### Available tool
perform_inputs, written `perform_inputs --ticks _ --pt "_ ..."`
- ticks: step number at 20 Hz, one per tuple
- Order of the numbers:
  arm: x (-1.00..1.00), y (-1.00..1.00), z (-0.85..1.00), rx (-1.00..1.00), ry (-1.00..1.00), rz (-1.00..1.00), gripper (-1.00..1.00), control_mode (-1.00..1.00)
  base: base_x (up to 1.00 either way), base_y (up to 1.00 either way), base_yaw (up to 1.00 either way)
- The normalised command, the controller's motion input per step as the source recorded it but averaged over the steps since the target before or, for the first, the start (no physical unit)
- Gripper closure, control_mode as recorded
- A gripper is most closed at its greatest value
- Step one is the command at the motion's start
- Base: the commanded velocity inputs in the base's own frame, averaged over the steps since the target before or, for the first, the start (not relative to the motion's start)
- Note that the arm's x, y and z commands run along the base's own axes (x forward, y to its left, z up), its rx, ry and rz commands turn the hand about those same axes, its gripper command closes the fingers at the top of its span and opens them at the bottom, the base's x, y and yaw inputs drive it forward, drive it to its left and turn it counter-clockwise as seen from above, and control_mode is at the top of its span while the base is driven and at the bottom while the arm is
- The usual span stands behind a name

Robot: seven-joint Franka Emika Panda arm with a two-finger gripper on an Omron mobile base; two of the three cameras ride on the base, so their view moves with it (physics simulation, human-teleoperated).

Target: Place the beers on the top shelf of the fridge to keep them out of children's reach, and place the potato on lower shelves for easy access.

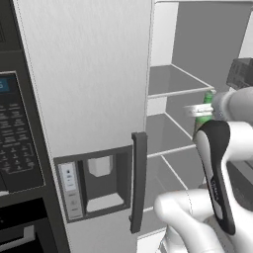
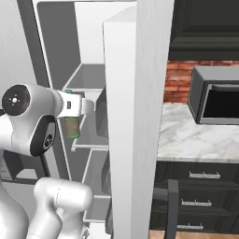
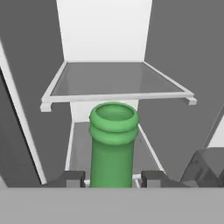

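We clamp our gripper on 1 green bottle's neck: slippery, breakable glass, shelf just ahead.

A black oven with a blue screen is sitting at nine o'clock in the left base view. In the right base view, a red brick wall is showing at two o'clock, a dark microwave is resting on a white marble counter, and dark drawers are sitting at five o'clock.

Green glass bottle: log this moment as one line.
gripper: shut on green glass bottle | bottle: upright, in front of open silver fridge | pale-grey top shelf: ahead, bare
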Motion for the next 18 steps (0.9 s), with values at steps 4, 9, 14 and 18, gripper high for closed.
perform_inputs --ticks 4,9,14,18 --pt "0.13 0.00 0.56 0.00 0.00 0.02 1.00 -1.00 0.00 0.00 0.00" --pt "0.16 -0.04 0.50 0.00 -0.04 0.05 1.00 -1.00 0.00 0.00 0.00" --pt "0.13 -0.07 0.27 0.00 -0.21 0.08 1.00 -1.00 0.00 0.00 0.00" --pt "0.31 -0.01 0.29 0.00 -0.17 0.05 1.00 -1.00 0.00 0.00 0.00"
